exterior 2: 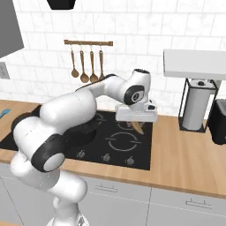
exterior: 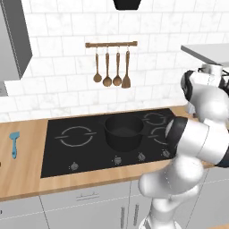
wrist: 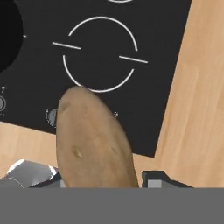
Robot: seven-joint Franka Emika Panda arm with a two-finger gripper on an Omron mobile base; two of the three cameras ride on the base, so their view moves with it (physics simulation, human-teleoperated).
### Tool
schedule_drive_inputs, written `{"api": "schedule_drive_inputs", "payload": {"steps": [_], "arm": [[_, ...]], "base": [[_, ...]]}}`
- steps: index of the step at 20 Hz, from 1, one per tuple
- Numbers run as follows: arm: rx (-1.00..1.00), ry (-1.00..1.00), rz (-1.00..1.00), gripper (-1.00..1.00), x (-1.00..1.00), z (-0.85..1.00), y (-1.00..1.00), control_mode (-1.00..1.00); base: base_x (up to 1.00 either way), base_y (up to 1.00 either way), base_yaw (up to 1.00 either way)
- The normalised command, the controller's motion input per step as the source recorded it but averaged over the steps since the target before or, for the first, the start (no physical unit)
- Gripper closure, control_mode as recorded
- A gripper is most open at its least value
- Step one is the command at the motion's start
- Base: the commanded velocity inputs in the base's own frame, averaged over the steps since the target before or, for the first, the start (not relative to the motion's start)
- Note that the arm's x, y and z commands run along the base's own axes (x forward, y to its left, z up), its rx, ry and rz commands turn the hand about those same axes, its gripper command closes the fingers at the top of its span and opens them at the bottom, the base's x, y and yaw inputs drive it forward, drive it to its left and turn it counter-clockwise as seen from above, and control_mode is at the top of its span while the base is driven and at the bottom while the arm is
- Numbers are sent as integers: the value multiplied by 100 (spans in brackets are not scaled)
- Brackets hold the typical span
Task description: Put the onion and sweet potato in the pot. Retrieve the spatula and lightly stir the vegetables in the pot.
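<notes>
A home kitchen. A black cooktop (exterior: 107, 141) is set in a wooden counter (exterior 2: 190, 154) over grey cabinets (exterior: 85, 205). Wooden spoons (exterior: 112, 67) hang on the far white-tiled wall (exterior: 58, 58).

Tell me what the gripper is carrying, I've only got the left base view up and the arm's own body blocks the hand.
Observer: In the hand view the gripper is shut on the sweet potato, a long brown lump sticking out past the fingertips.
Operator: Where is it over the stove?
Observer: In the right base view the sweet potato hangs above the front right burner, to the right of the pot.
Operator: Is the pot close in the hand view?
Observer: A dark round edge of the pot sits at the upper left of the hand view, across the burner ring from the potato.
</notes>
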Motion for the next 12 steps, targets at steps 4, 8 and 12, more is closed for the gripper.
{"api": "schedule_drive_inputs", "payload": {"steps": [4, 8, 12], "arm": [[0, -8, 0, 100, -17, 73, 100, -100], [-1, -10, 0, 100, -16, 53, 100, -100], [-3, -11, 0, 100, -12, 27, 100, -100]], "base": [[0, 0, 0], [0, 0, 0], [0, 0, 0]]}}
